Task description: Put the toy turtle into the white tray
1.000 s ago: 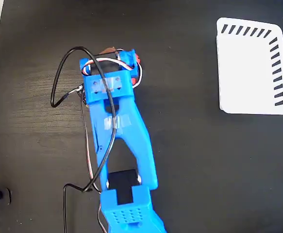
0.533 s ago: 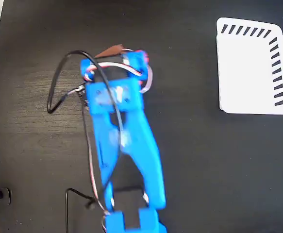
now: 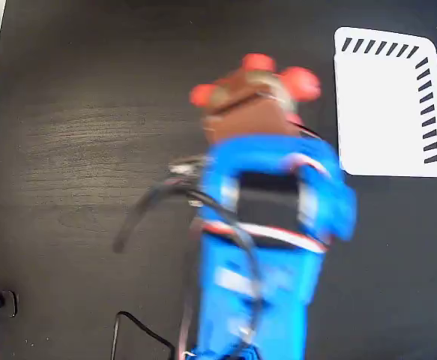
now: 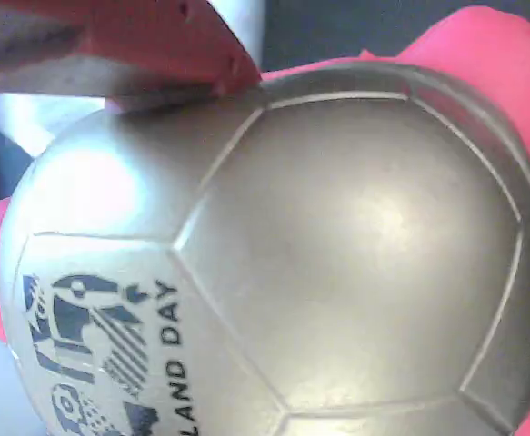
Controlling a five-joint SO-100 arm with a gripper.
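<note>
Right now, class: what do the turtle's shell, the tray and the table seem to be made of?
Turtle's shell: probably moulded plastic with metallic gold-silver finish; soft glare, raised seams, printed lettering.
Tray: likely smooth white plastic; rounded corners, cut slots.
Table: dark wood or wood-look laminate; faint grain.

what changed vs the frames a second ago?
The arm swung right and up toward the camera, carrying the toy turtle in the gripper off its spot at upper left, closer to the white tray. The wrist view shows the shell filling the frame, pressed against a finger. The tray stayed put and holds nothing.
</note>
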